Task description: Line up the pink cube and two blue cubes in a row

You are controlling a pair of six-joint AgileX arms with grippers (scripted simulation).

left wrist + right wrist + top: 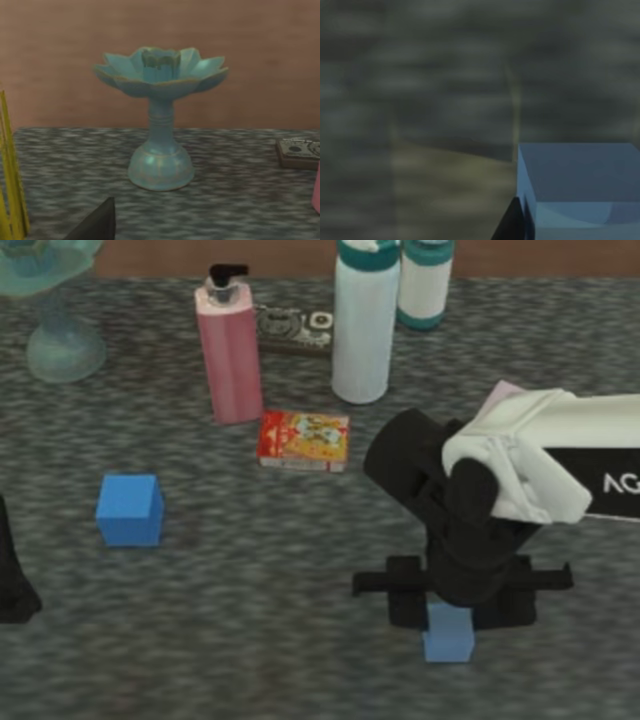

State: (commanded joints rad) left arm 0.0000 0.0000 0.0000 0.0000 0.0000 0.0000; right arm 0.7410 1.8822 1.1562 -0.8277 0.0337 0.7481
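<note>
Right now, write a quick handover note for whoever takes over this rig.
Right end effector: lowered over the lighter blue cube near the table's front right; the top view hides the grip, and the right wrist view shows the cube close against one finger.
Left arm: parked at the table's left edge.
Medium blue cube: alone on the left side, untouched.
Pink cube: only a corner shows from under the right arm, far right.
Done: no row yet; the three cubes lie far apart.
Left: bring all three into one line.

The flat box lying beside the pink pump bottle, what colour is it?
Red with a yellow cartoon print, the flat box shows best in the top view.
</note>
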